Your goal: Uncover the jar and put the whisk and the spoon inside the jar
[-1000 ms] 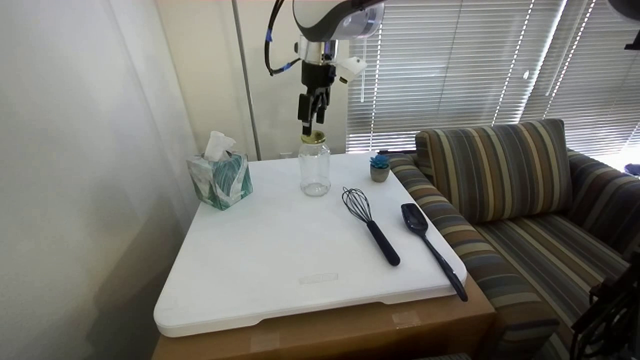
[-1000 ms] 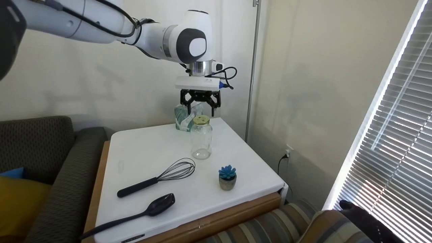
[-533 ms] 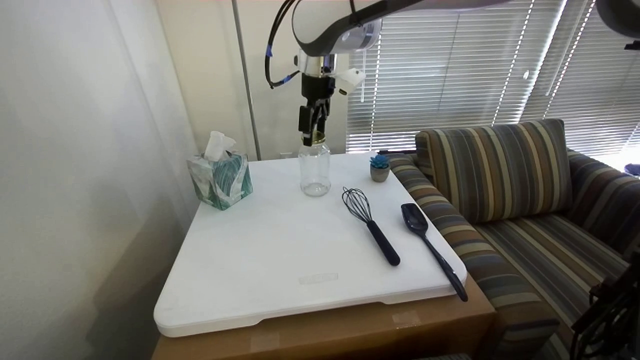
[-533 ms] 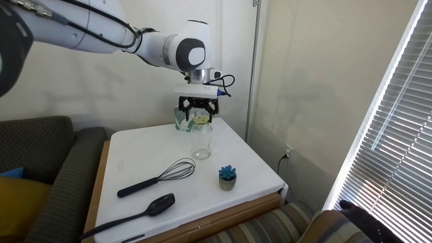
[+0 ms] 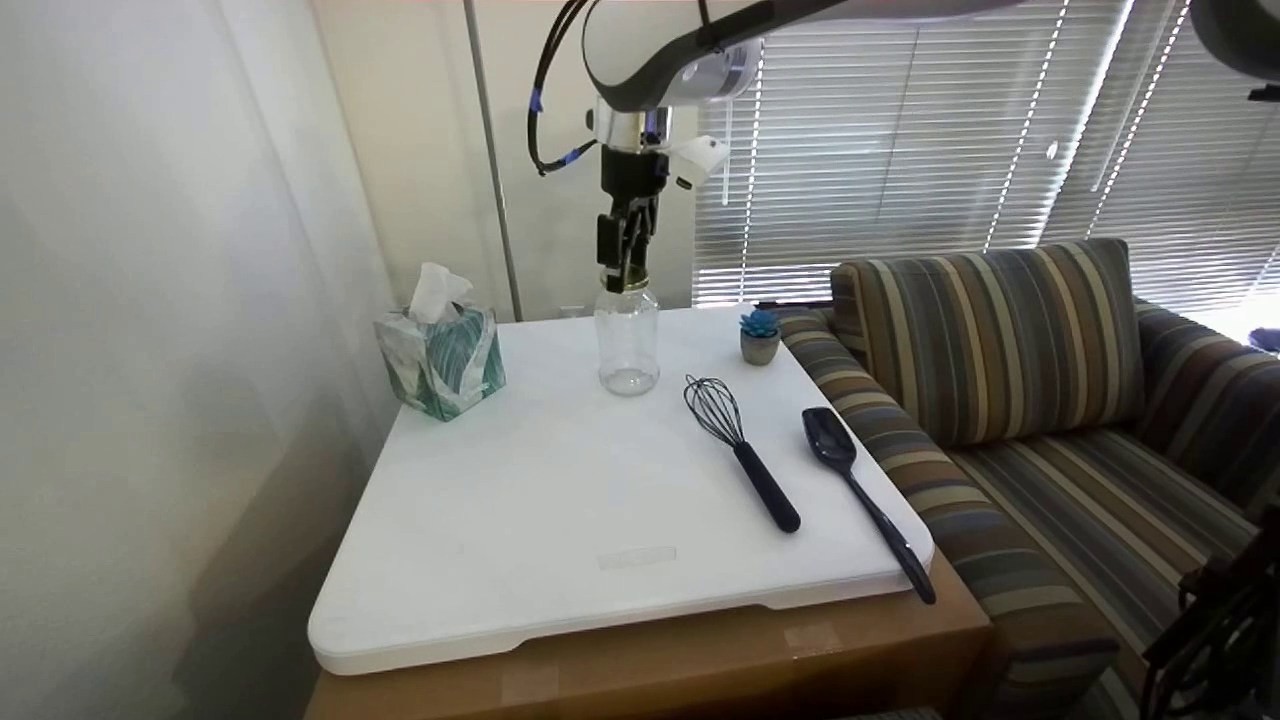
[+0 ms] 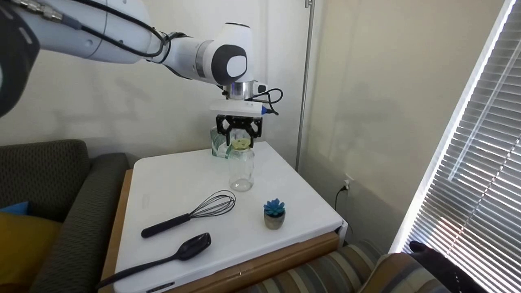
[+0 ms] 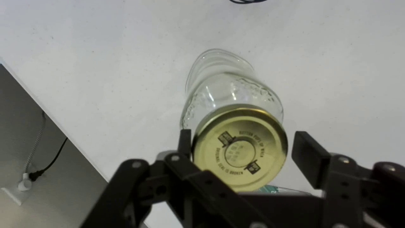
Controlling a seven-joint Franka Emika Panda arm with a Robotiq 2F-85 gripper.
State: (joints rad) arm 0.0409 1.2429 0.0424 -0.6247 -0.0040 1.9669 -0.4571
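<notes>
In an exterior view your whisk [image 5: 748,462] lies between spoon [image 5: 866,498] and upright jar [image 5: 628,345]; in an exterior view your gripper [image 6: 240,144] straddles the lid [image 6: 241,143]; in the wrist view its fingers [image 7: 311,158] stand parted, one clear of the lid

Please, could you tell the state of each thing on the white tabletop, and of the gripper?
jar: upright, covered
lid: on the jar
whisk: lying flat
spoon: lying, handle end overhanging the white tabletop
tissue box: tissue sticking out
potted plant: upright
gripper: open, around the lid
</notes>
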